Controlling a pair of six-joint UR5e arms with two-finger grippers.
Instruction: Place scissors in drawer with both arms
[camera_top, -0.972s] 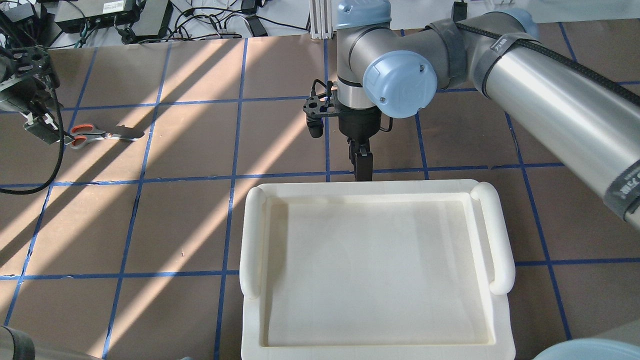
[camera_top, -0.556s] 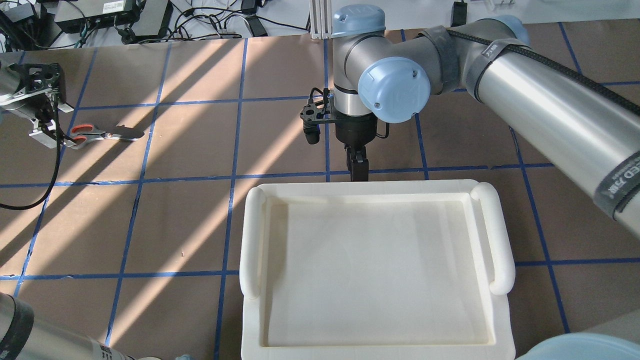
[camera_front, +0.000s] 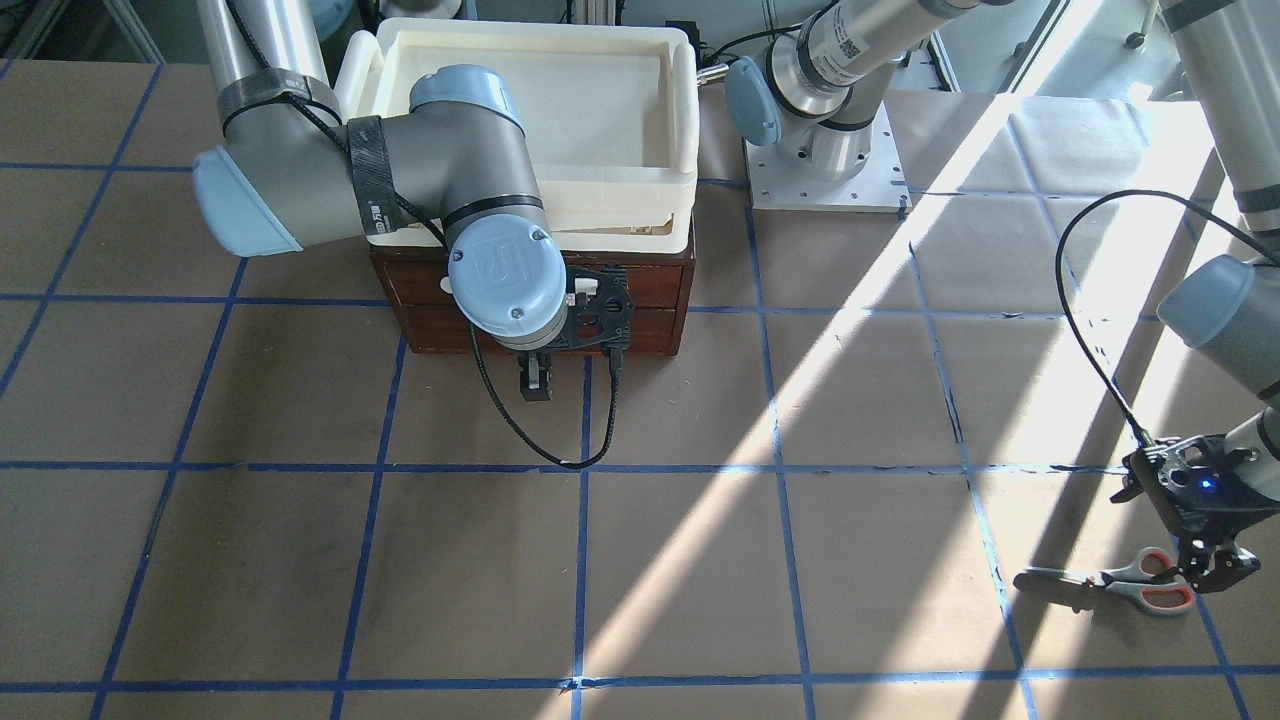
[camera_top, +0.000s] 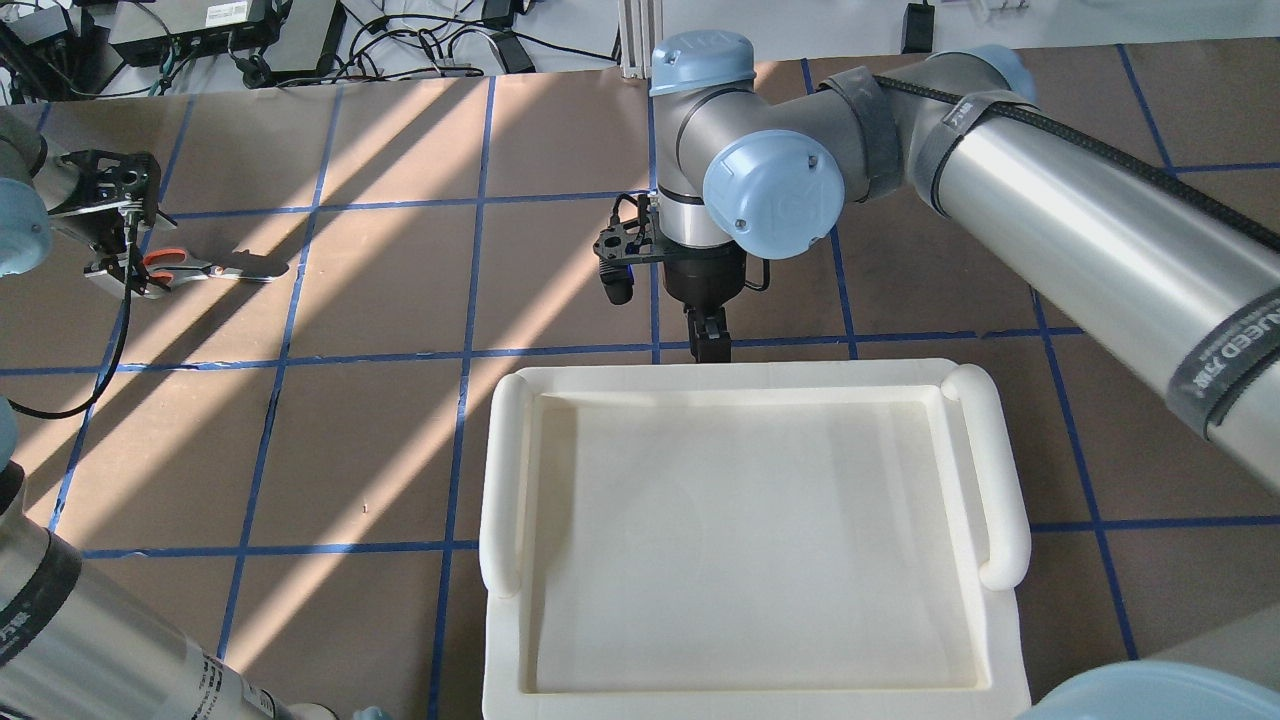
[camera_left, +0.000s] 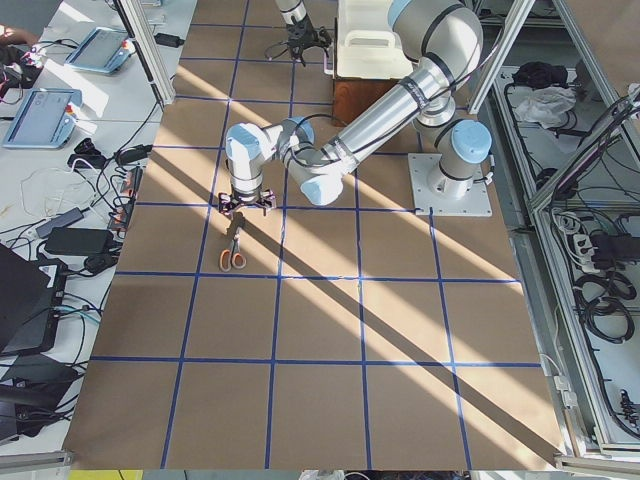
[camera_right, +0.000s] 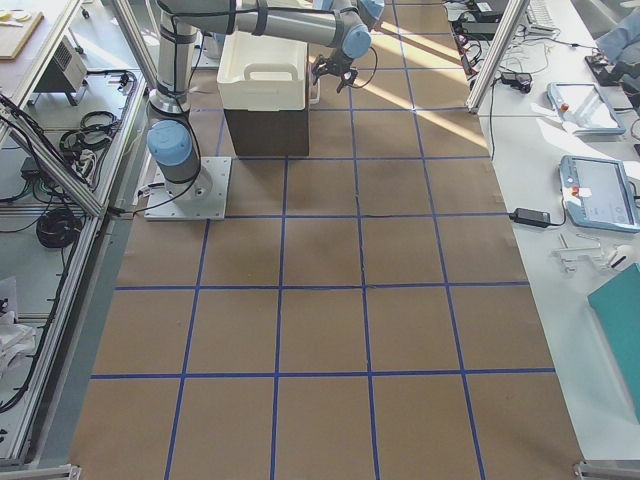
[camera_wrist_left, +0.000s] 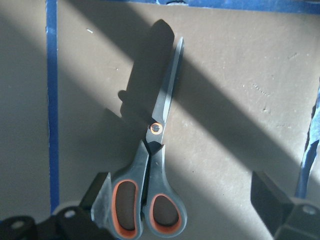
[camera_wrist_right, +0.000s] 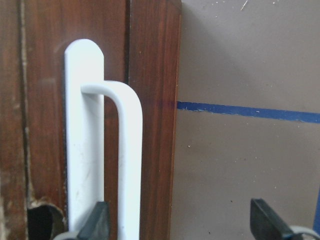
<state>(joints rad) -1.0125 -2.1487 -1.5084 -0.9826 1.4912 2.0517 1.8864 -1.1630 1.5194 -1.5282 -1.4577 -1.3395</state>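
Jaws wide on the left gripper (camera_wrist_left: 181, 195), wrist pointing straight down over the scissors (camera_wrist_left: 159, 130) at lower frame; right gripper (camera_wrist_right: 181, 217), equally open, hangs before the drawer (camera_wrist_right: 152, 75), one finger beside its white handle (camera_wrist_right: 127, 160).

Strong daylight is being cast across the table (camera_top: 380, 300) in diagonal bands, and dark stripes of shadow are being thrown between them. In the left wrist view, the scissors (camera_wrist_left: 156, 145) are being crossed by one such band, and a hard-edged shadow is being laid beside the blades. The cream tray (camera_top: 505, 480) is being rendered near white, with surface detail being washed out. In the right wrist view, the drawer (camera_wrist_right: 45, 100) is being shown slightly soft, in even, dimmer light.
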